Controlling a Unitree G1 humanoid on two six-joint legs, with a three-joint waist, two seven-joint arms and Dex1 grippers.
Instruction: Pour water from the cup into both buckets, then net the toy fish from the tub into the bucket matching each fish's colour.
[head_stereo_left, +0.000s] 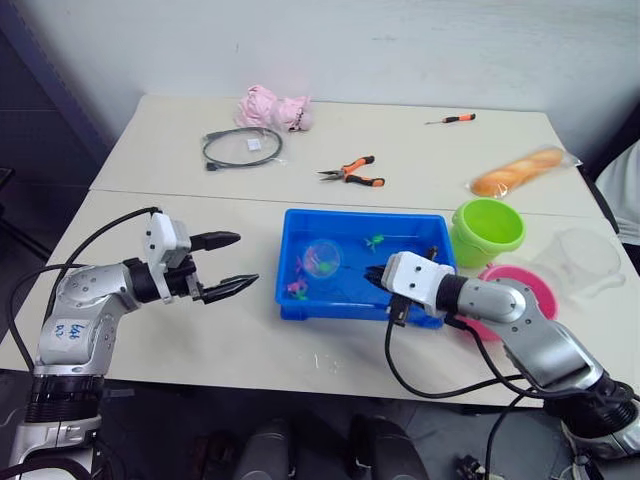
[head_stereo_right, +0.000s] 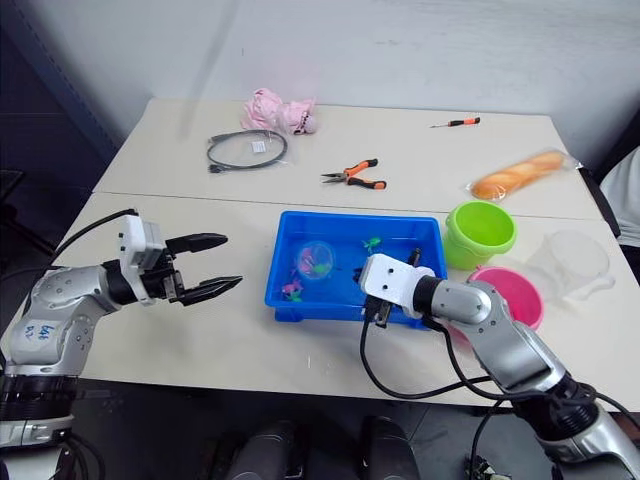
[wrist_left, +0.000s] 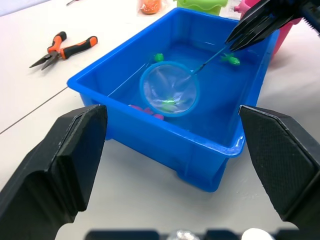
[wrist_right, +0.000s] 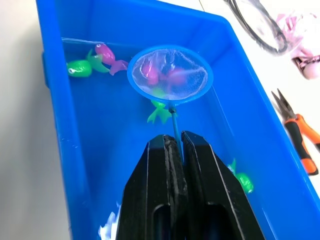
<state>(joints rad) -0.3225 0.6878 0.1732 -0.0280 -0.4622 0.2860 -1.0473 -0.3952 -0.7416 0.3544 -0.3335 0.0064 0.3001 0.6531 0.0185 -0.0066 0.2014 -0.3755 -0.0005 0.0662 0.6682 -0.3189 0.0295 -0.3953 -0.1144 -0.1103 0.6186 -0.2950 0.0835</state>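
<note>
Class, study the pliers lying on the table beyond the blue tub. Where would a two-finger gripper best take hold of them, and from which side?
Grip the pliers across both orange handles, coming straight down from above. They lie flat on the table, so a side approach cannot get under them. The handles are the thickest part; the metal jaws taper to a thin tip. The blue tub stands on the near side, apart from them, so come from above.

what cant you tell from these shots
- Fish under the net: in the right wrist view the mesh blurs them, so whether they sit inside the hoop or below it is unclear.
- Pink bucket: in the left eye view the right arm covers much of it, hiding its contents.
- Water level in the green bucket: too small to judge.
- Clear cup: its transparency hides whether water remains.
</note>
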